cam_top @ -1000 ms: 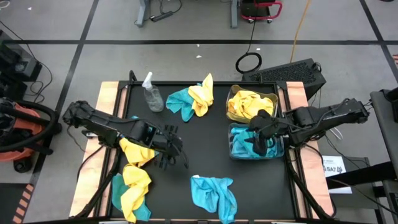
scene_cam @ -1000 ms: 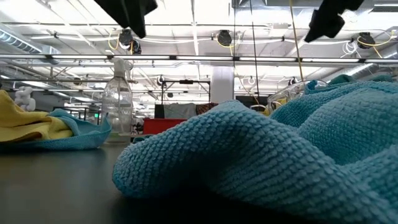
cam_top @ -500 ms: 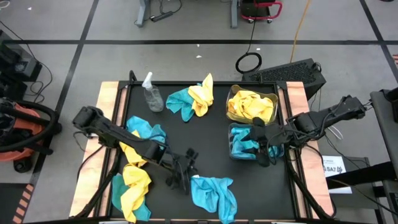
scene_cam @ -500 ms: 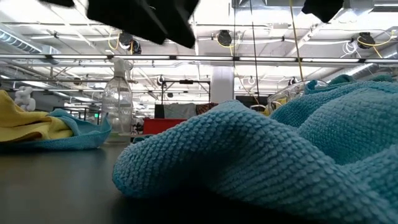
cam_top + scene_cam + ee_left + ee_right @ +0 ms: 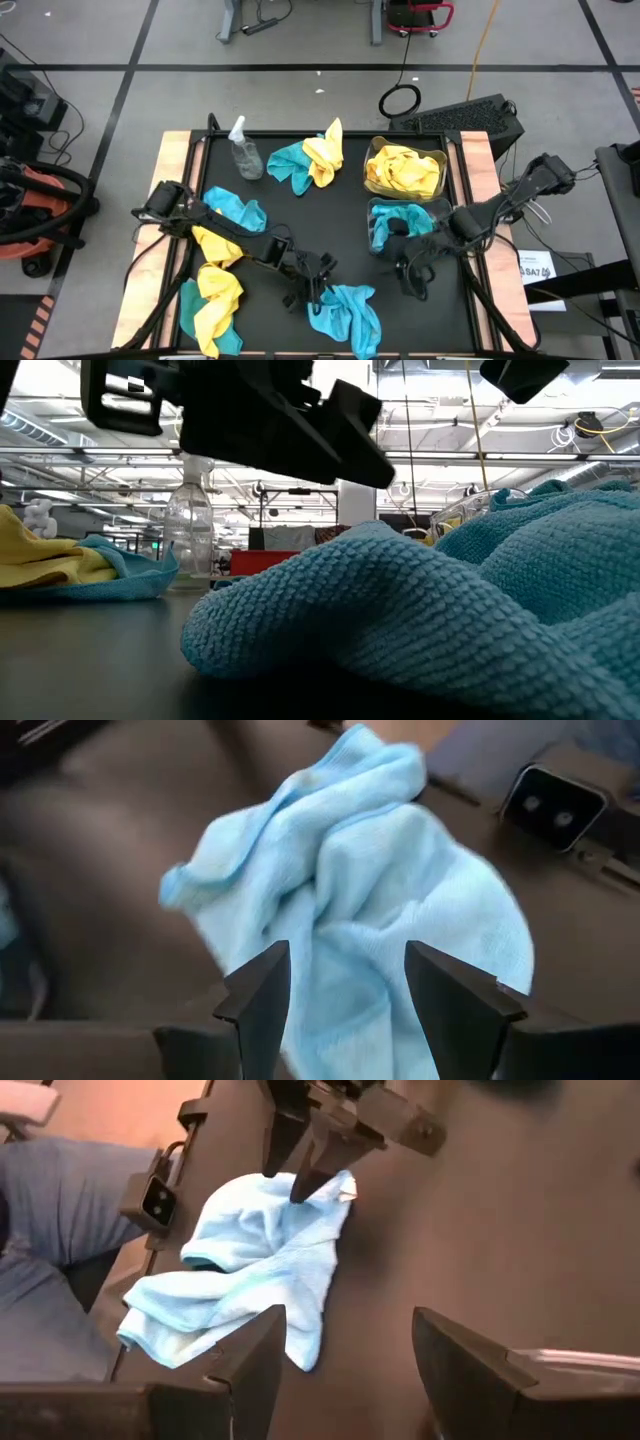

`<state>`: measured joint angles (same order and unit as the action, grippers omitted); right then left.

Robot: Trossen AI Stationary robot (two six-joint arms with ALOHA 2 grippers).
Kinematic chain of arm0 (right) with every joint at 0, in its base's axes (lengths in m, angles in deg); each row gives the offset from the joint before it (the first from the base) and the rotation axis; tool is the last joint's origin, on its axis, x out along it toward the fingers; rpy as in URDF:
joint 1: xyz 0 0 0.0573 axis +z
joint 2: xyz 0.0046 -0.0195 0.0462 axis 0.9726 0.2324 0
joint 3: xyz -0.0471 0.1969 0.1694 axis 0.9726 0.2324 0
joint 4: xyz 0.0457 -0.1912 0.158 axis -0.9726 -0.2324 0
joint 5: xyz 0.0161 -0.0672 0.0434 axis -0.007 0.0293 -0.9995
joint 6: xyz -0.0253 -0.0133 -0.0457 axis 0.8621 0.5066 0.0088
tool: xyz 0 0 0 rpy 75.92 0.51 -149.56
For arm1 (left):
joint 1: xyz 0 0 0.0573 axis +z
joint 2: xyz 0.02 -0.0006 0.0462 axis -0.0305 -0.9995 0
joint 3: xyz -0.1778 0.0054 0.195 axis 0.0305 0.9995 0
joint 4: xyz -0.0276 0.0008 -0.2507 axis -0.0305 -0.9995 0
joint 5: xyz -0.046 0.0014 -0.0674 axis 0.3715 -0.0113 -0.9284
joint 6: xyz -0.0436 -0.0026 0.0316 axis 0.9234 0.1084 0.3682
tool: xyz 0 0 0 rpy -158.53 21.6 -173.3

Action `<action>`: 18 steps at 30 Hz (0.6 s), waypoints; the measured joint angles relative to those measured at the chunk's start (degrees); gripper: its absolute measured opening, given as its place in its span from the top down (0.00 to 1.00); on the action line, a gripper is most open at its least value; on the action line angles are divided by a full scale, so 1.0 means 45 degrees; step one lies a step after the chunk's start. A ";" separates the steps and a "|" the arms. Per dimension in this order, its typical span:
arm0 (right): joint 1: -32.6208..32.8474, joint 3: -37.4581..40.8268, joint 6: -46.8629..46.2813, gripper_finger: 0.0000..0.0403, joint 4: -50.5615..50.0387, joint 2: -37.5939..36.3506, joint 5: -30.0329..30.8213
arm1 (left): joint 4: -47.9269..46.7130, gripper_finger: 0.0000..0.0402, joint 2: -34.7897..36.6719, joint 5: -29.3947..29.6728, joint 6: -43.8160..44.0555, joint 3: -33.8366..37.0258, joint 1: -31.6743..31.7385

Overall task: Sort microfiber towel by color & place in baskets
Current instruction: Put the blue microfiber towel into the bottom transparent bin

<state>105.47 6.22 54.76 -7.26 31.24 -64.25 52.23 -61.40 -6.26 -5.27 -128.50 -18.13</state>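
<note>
A teal towel point(image 5: 345, 315) lies bunched near the table's front edge and fills the low view point(image 5: 450, 600). My left gripper point(image 5: 310, 285) stands open and tipped down over the towel's far left edge point(image 5: 350, 900), one finger on either side of a fold. My right gripper point(image 5: 412, 270) hangs open just in front of the teal-filled basket point(image 5: 372, 215), with nothing between its fingers point(image 5: 350, 1350). Behind that basket stands the basket point(image 5: 372, 150) filled with yellow towels.
A clear spray bottle point(image 5: 243, 150) stands at the far left. A teal and yellow pile point(image 5: 310, 160) lies at the far middle. More teal point(image 5: 235, 210) and yellow point(image 5: 215, 300) towels lie along the left side. Bare black mat lies between the grippers.
My left gripper has swung from the yellow towels on the left toward the near right, dropped low and rolled, ending over the teal towel. My right gripper has drawn back from over the teal basket toward the table's near edge. Both have stayed open.
</note>
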 joint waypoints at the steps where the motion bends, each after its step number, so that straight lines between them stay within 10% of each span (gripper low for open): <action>1: 0.0111 0.0000 -0.0027 0.48 0.0097 0.0146 0.0010 | 0.0289 0.49 -0.0184 -0.0135 -0.0172 -0.0017 -0.0004; 18: 0.1187 -0.0005 -0.0778 0.48 0.2274 0.2226 0.0033 | 0.0423 0.28 -0.2507 0.0236 -0.0831 -0.1560 0.0486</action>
<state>110.82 6.20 51.26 2.97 41.25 -64.11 54.13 -72.68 -5.20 -9.01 -135.52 -15.95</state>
